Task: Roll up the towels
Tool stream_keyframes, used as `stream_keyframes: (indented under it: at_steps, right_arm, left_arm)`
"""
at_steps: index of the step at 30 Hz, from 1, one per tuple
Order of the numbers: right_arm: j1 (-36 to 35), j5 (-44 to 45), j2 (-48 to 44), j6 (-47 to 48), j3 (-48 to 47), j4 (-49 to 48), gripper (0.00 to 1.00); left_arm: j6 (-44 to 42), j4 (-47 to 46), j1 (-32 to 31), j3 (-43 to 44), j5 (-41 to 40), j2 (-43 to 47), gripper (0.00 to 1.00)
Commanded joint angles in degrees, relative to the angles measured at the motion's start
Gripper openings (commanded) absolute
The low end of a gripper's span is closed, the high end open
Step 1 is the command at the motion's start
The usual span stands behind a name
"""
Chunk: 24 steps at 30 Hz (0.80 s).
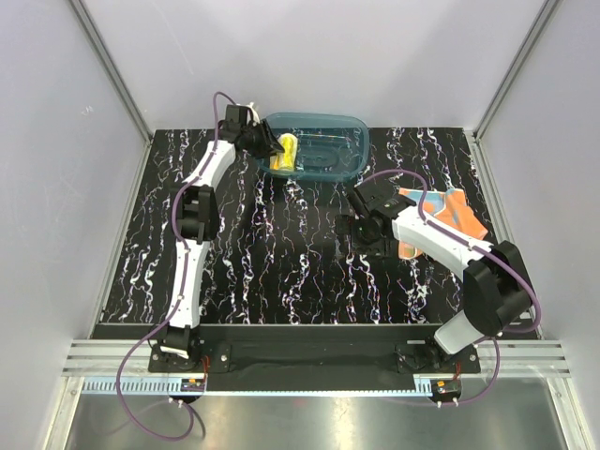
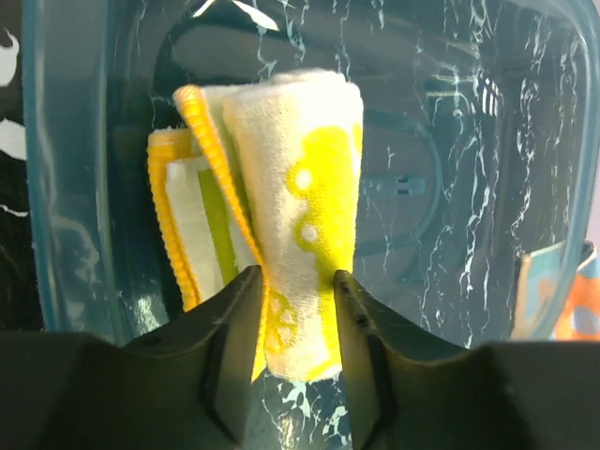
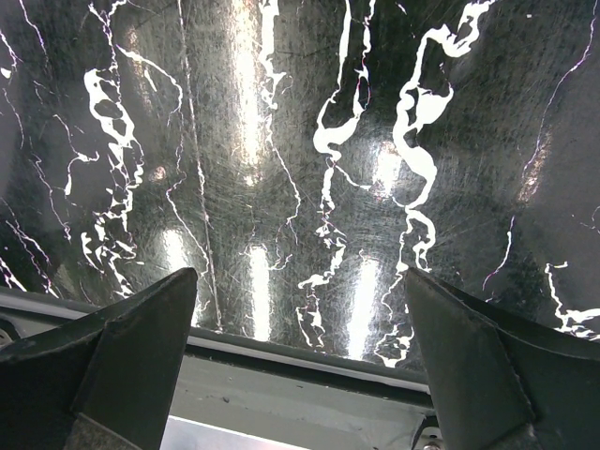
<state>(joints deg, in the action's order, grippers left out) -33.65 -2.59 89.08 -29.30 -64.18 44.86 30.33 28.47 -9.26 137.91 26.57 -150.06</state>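
Over the tub (image 2: 75, 187), left pincer (image 2: 298, 281) flanking rolled yellow towel (image 2: 300, 159), grip unclear, right pincer (image 3: 300, 277) spread

Nothing legible in any of my three views: no text, number or brand. The pale strip (image 1: 281, 389) along the near edge carries fine tick marks, but I can't make out any digits. The small tags (image 1: 194, 382) by the arm bases are too small to read. The marks on the yellow towel (image 2: 309, 187) are just blobs, not letters.
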Motion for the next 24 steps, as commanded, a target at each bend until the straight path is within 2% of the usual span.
stream_keyframes:
  at_steps: [1, 5, 6, 8, 11, 17, 24]
  right_arm:
    - [-0.19, 0.65, 0.31, 1.00, -3.22, 0.66, 1.00]
    - [-0.19, 2.15, 0.48, 1.61, -4.72, 2.07, 1.00]
    - [-0.19, 2.24, 0.48, 1.79, -5.16, 2.42, 1.00]
    - [-0.19, 3.72, 0.75, 2.40, -6.83, 3.56, 1.00]
    - [0.34, 5.84, 1.97, 3.02, -9.73, 5.67, 1.00]
    - [6.66, 7.77, 4.26, 4.60, -14.65, 9.01, 1.00]
    - [15.44, 11.81, 6.72, 6.18, -18.96, 13.32, 1.00]
  left_arm:
    - [0.08, -0.69, 1.08, 0.96, -2.22, 1.26, 0.43]
    - [1.66, -2.27, 1.61, 0.26, -1.87, 2.57, 0.45]
    - [2.19, -2.71, 1.70, -0.26, -1.26, 2.93, 0.49]
    - [3.07, -3.68, 1.87, -0.88, -0.47, 4.42, 0.50]
    - [4.56, -4.65, 2.22, -1.41, -0.29, 7.05, 0.57]
    - [7.02, -7.28, 3.28, -5.09, 1.03, 14.52, 0.61]
    - [11.24, -7.99, 5.04, -9.92, 3.58, 24.09, 0.59]
